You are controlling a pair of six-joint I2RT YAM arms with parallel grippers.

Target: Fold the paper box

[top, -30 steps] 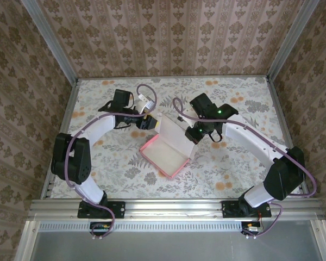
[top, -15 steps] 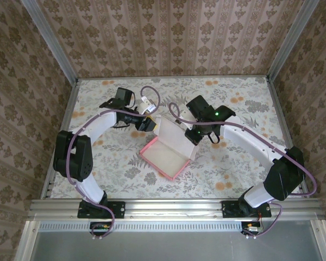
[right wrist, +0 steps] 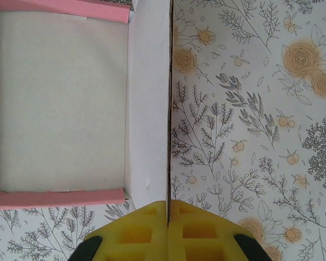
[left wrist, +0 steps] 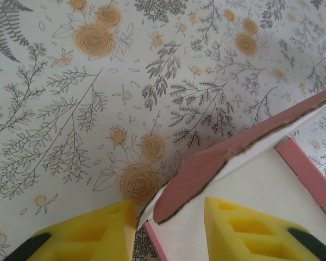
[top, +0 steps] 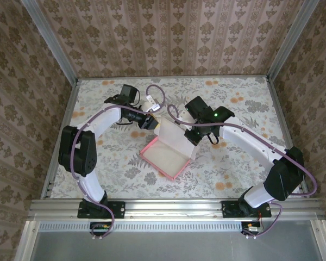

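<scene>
Right fingers (right wrist: 136, 231) tight on a raised wall (right wrist: 149, 109) of the paper box (top: 165, 155) — left fingers (left wrist: 244, 231) apart, astride its pink flap (left wrist: 190, 179)

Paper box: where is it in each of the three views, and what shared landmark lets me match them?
Top external: paper box mid-picture, lid raised on the far side.
Left wrist: lower right, a pink flap between the yellow fingers.
Right wrist: left half, pale inside; raised panel pinched edge-on by the right end effector.
Shared landmark: the floral table cover with orange roses.
</scene>
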